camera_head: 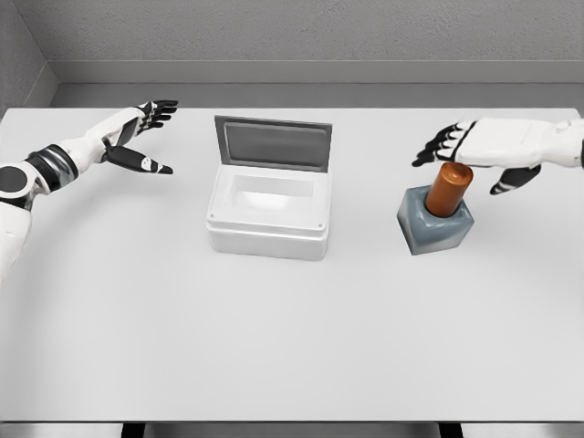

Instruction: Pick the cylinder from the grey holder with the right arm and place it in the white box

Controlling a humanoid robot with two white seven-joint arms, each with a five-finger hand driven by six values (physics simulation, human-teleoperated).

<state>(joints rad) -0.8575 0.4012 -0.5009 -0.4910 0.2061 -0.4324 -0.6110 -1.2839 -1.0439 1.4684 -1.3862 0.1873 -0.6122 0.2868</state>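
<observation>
The left hand [137, 137] hovers over the table's [292, 347] far left, fingers spread, holding nothing. Mid-table sits the white box [267, 219], lid raised. Right of it, the orange cylinder [450, 190] stands in the grey holder [435, 228] — long axis near upright, top tilted right. The right hand [474, 151] hovers just above it, fingers open.

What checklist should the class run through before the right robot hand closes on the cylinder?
1. Cylinder seated in grey holder, tilted: ok.
2. Right robot hand open, fingers spread: ok.
3. Right robot hand around the cylinder: not ok, it hovers just behind the top, thumb to the right.
4. White box lid up, cavity open: ok.
5. Left robot hand away from the box, at the table's far left: ok.
6. Clearance between hand and cylinder top: cannot tell from one view.
</observation>
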